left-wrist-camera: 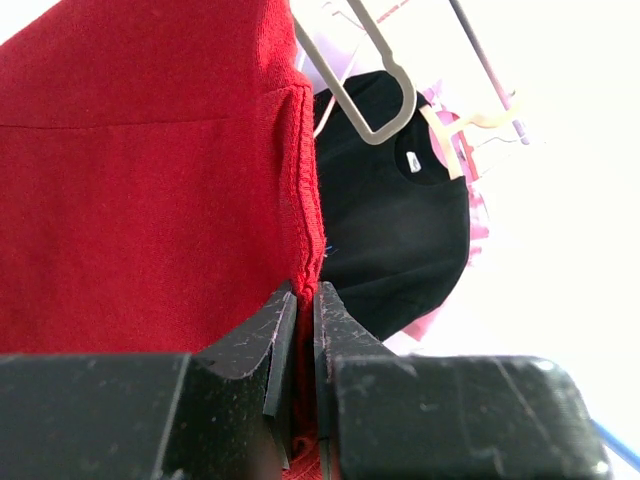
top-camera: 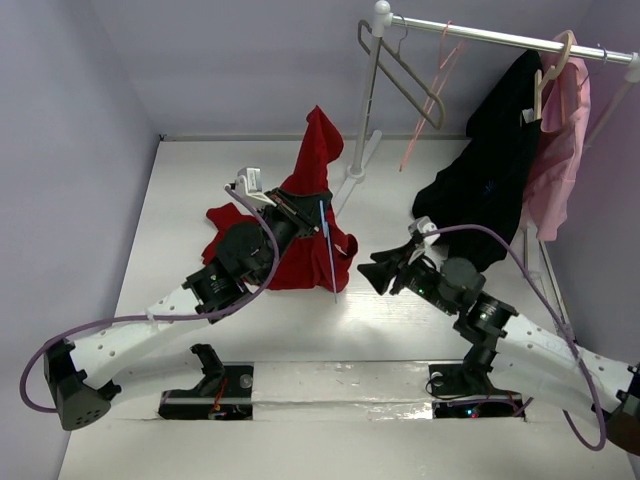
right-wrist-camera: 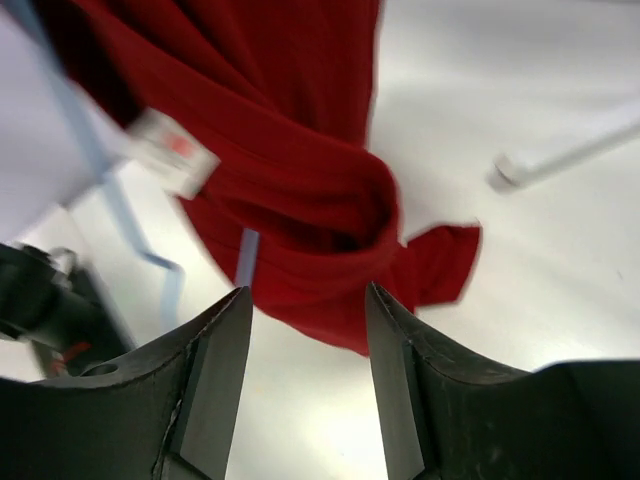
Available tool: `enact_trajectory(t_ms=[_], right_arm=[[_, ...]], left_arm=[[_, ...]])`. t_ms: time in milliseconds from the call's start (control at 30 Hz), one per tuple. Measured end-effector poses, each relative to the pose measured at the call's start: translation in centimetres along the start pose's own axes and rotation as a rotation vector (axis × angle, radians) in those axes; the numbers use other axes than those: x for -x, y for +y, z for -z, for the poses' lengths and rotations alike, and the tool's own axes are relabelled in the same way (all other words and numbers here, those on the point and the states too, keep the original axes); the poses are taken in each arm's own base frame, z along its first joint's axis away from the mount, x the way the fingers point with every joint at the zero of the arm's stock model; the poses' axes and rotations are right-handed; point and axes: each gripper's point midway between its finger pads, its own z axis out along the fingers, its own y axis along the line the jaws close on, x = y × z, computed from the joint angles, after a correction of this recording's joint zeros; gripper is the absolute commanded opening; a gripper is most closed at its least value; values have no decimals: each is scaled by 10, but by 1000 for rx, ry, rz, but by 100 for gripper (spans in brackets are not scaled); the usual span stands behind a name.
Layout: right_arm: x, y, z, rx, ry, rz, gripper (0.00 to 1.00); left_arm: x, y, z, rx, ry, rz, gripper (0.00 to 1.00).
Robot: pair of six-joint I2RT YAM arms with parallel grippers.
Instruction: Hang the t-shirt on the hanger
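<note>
The red t-shirt point(top-camera: 300, 245) is held up off the table by my left gripper, and one part rises in a peak toward the rack. My left gripper point(top-camera: 300, 205) is shut on a folded seam of the shirt; the left wrist view shows the red cloth point(left-wrist-camera: 150, 200) pinched between the jaws point(left-wrist-camera: 305, 300). The thin light-blue hanger point(top-camera: 329, 250) lies against the shirt's right side, partly hidden in the cloth. My right gripper point(top-camera: 375, 275) is open and empty just right of the shirt. Its view shows the shirt point(right-wrist-camera: 290, 170), the white neck label point(right-wrist-camera: 170, 150) and the blue wire point(right-wrist-camera: 247, 255) beyond the open jaws point(right-wrist-camera: 308, 300).
A clothes rack point(top-camera: 480, 35) stands at the back right with a grey hanger point(top-camera: 400, 75), a pink hanger point(top-camera: 430, 95), a black garment point(top-camera: 490, 170) and a pink garment point(top-camera: 560, 150). The rack's foot point(top-camera: 352, 165) lies behind the shirt.
</note>
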Motion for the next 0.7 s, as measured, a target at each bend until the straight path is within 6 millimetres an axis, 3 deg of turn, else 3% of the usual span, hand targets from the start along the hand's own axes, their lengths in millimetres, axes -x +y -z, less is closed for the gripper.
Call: enact_trajectory(t_ms=[167,333,700], right_arm=[[-34,-32,-10,-37,92,3,66],[-37,-52,-23,-10,97,-2,70],[-75,-32,-42,238,219,75,70]], left_arm=[[2,0,4,1,3,7,0],[1,-1,5,-4,12,8,0],[-4,0,6,-4,36,1,0]])
